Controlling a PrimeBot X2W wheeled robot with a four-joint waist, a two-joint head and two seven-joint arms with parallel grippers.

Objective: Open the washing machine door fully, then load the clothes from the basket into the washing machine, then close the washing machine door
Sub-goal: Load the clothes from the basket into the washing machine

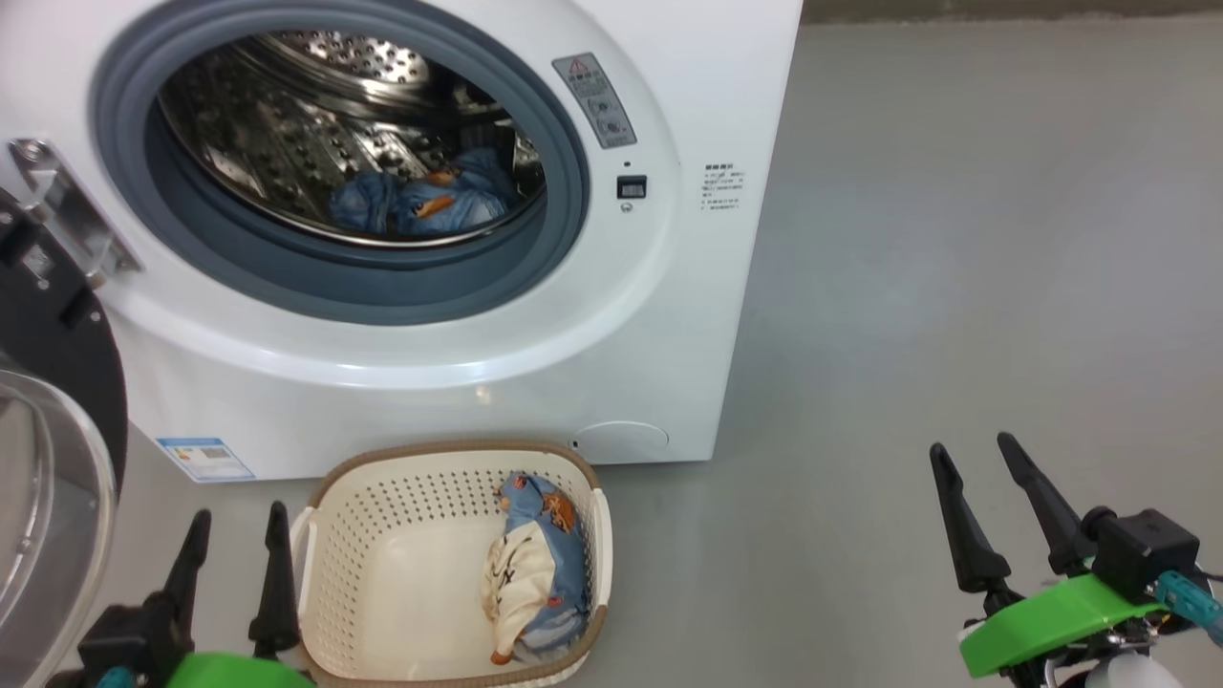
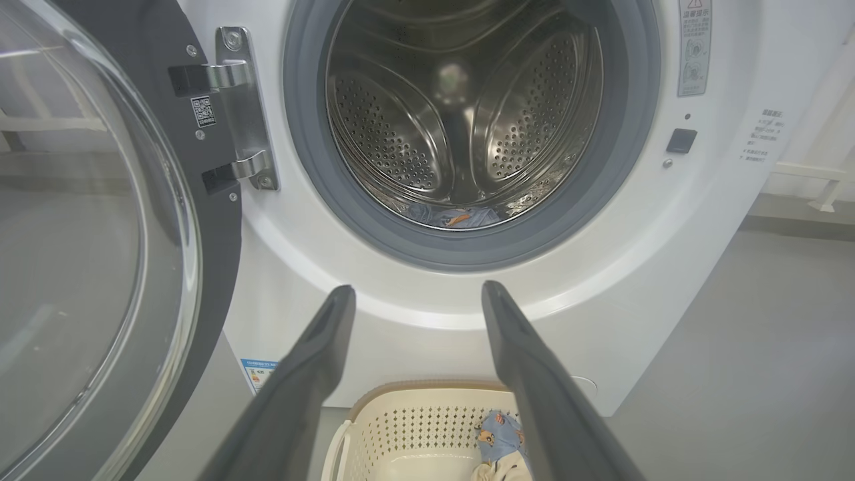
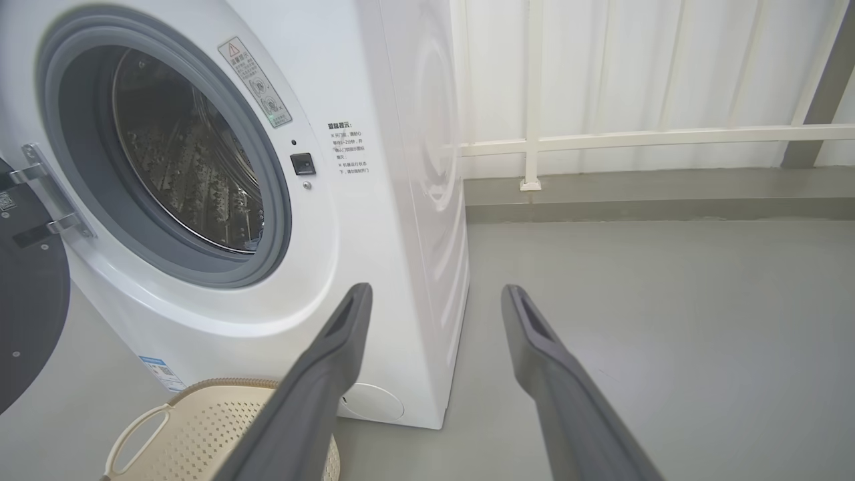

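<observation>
1. So, washing machine stands ahead, white front twd me, on grey floor; blue label at its lower left corner.
2. Washing machine door hangs wide open on the left, black rim + clear glass bowl at head view's left edge, carried by metal hinge.
3. Drum is open to view, grey-blue seal round it. One blue garment w/ orange print lies bunched at drum bottom.
4. Basket sits on floor just in front of machine, below the opening; cream, brown rim.
5. Second garment lies in basket's right half against the right wall: blue w/ orange prints, cream panel w/ dark marks on top.
6. My left gripper: fingers spread apart, nothing btwn them, tips up, just beside basket's left rim; can't tell if touching. Door glass to its left.
7. My right gripper: fingers spread too, empty, over floor, well apart from basket + machine, off to the right.
8. Left wrist view: my fingers frame lower machine front, basket below them.
9. Right wrist view: machine's right front corner, white railing behind.
</observation>
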